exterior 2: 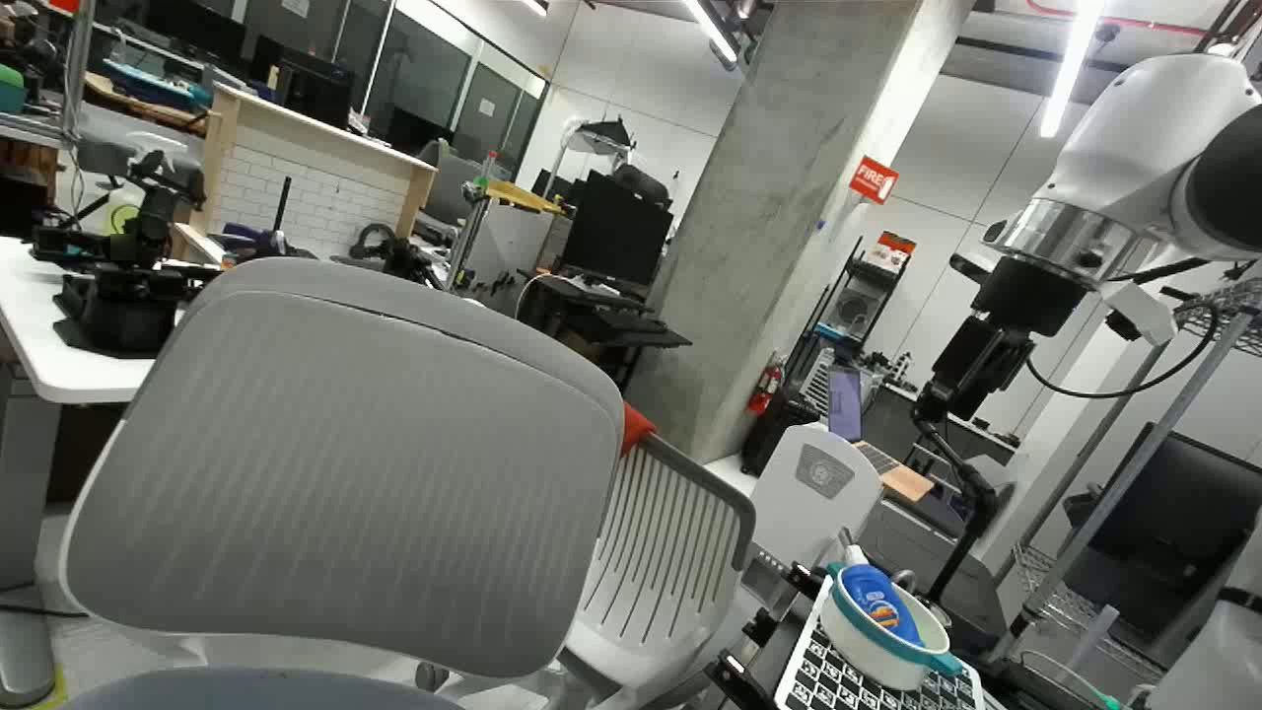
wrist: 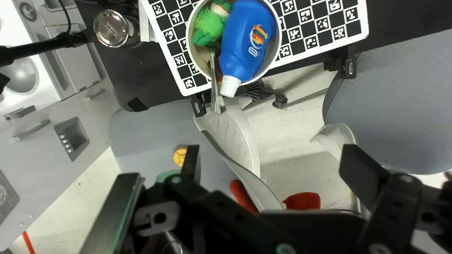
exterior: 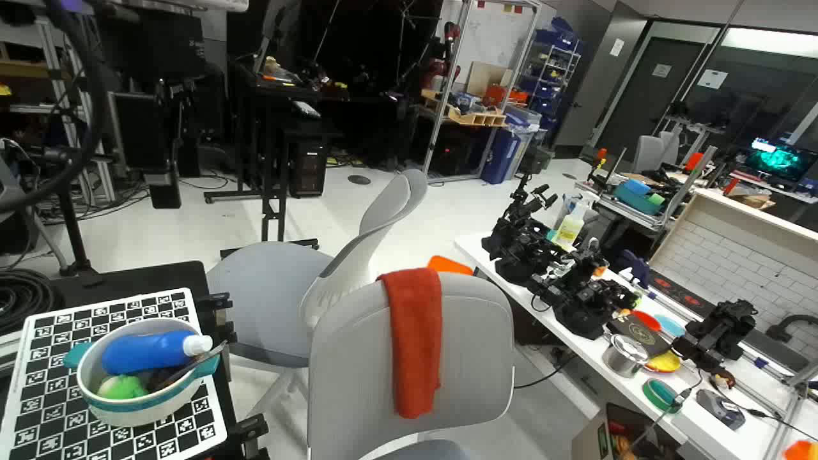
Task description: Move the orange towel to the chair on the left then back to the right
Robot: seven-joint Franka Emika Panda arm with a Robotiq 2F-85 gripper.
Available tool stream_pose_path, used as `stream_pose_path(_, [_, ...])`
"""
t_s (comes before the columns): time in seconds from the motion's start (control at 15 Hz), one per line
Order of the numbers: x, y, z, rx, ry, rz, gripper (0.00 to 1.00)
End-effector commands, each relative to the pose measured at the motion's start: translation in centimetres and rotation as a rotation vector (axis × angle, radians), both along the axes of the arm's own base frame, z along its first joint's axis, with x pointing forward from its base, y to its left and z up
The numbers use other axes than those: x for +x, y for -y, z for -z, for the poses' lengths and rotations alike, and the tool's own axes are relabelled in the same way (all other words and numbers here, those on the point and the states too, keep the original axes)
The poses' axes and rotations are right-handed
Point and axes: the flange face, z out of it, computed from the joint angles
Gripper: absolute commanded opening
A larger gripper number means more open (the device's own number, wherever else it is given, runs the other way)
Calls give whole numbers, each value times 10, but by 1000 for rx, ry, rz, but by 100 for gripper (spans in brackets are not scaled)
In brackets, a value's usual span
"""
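Orange towel [exterior: 414, 345] hangs over the gray chair [exterior: 476, 345], lying against its back. Higher than the chair and well apart from it, the gripper [wrist: 271, 158] points downward, released, its two fingers [wrist: 358, 171] parted wide; through the gap the wrist view looks down on the chair's curved rim and the pale floor [wrist: 286, 141] beside it. In an exterior view the white arm [exterior 2: 1114, 148] comes in above the chair's level, rounds a bulky joint and runs down through a silver collar [exterior 2: 1065, 237] to the black gripper.

The towel is a deep reddish orange, plain and soft, gathered into a long narrow strip. It folds snugly over the chair's top edge and falls almost straight down the seat side, its right border a little wavy, to a rounded end just above the bottom of the backrest. In an exterior view only a small corner of it shows past a nearer chair [exterior 2: 345, 473]. In the wrist view reddish patches show on both sides of the chair's rim; I cannot tell whether both are towel.

Near the chair stand a second gray chair [exterior: 275, 300] and a black table [exterior: 160, 275] with a pot [exterior: 134, 418] holding a blue bottle [exterior: 150, 351].
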Motion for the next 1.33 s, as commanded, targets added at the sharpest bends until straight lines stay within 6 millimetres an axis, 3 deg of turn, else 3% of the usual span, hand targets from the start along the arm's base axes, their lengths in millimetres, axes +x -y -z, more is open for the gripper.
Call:
stream_pose_path(0.0, [0,0,-1,0,-1,0,100])
stream_pose_path(1.07, [0,0,-1,0,-1,0,100])
stream_pose_path(1.27, [32,5,-6,-24,49,61,100])
